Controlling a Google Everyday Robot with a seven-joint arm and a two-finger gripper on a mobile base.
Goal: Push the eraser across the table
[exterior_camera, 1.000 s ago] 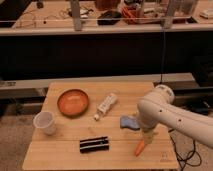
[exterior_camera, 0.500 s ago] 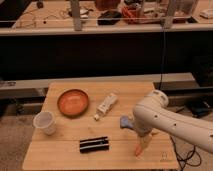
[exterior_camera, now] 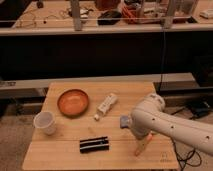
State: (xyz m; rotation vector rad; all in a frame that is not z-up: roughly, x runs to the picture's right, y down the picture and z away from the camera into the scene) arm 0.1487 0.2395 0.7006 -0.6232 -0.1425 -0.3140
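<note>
A black rectangular eraser (exterior_camera: 94, 144) lies flat near the front edge of the wooden table (exterior_camera: 60, 155), left of centre. My white arm (exterior_camera: 165, 125) reaches in from the right and bends down over the table's right half. My gripper (exterior_camera: 139, 136) is at the arm's lower end, well above the table, about a hand's width to the right of the eraser and apart from it. A slim orange object (exterior_camera: 143, 145) juts out on the table right below the gripper. Most of the gripper is hidden by the arm.
An orange bowl (exterior_camera: 73, 102) sits at the back left, a white cup (exterior_camera: 44, 122) at the left edge. A white tube (exterior_camera: 106, 104) and a small white bit (exterior_camera: 96, 117) lie at centre. A blue-grey object (exterior_camera: 123, 121) shows partly behind the arm. A dark shelf unit stands behind the table.
My arm has swung left and forward over the table, covering more of the blue-grey object. The eraser, bowl, cup and tube have not moved.
</note>
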